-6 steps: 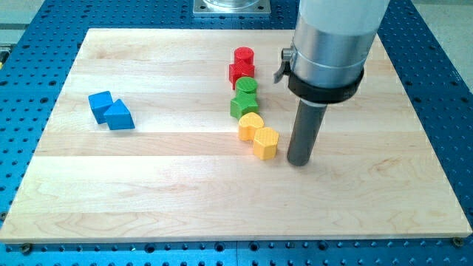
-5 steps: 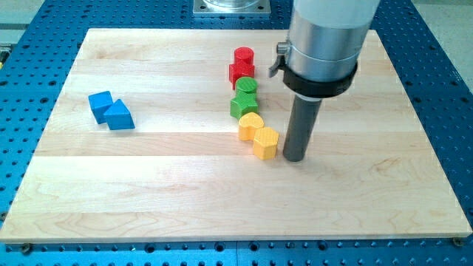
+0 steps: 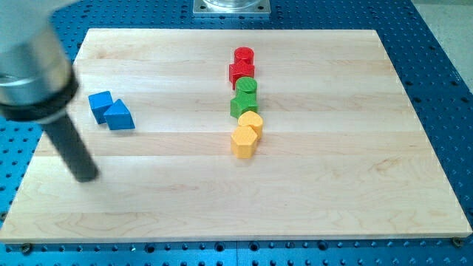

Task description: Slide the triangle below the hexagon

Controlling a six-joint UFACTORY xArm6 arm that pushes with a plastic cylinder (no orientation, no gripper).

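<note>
The blue triangle point(image 3: 120, 117) lies at the view's left, touching a blue cube point(image 3: 100, 105) on its upper left. The yellow hexagon point(image 3: 243, 141) sits near the middle of the board, at the bottom end of a column of blocks. My rod is blurred, and my tip point(image 3: 87, 176) rests on the board below and to the left of the blue triangle, apart from it and far left of the hexagon.
Above the hexagon the column holds a rounded yellow block point(image 3: 252, 123), two green blocks point(image 3: 243, 104) point(image 3: 246, 86), and two red blocks point(image 3: 242, 72) point(image 3: 244, 55). The wooden board point(image 3: 355, 185) lies on a blue perforated table.
My rod has swung from just right of the yellow hexagon across to the view's far left. The hexagon has shifted left and now sits under the rounded yellow block.
</note>
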